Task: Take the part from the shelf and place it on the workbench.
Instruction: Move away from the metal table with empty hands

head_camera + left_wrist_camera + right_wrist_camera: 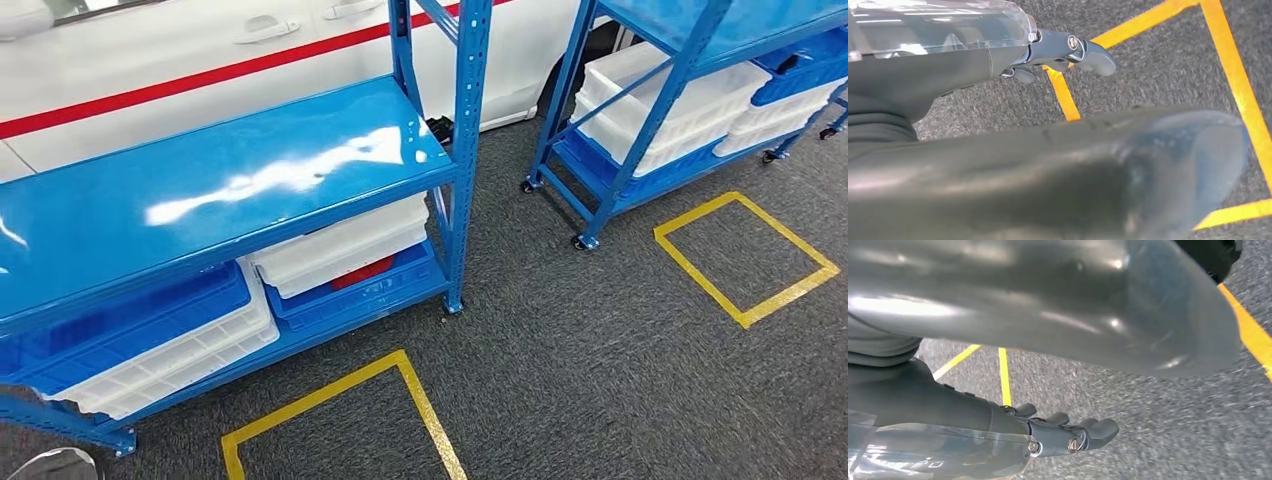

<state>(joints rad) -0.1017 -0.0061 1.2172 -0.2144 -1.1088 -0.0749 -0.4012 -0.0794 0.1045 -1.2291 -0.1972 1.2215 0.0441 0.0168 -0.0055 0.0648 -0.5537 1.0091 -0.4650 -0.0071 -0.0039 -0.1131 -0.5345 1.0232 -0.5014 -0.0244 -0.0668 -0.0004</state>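
A blue metal shelf rack (230, 180) stands ahead on the left, its top board bare and glossy. On its lower board a white bin (340, 245) sits on a blue crate (385, 290), and something red (362, 272) shows between them. I cannot tell which item is the part. My left hand (1058, 47) hangs over the grey carpet with its fingers stretched out and nothing in it. My right hand (1063, 432) hangs the same way above the carpet, fingers straight and holding nothing.
A second blue rack (650, 100) with white bins stands at the right on castors. A white car (200, 60) with a red stripe is behind the racks. Yellow tape squares (745, 255) mark the carpet, one (340, 400) just before the near rack.
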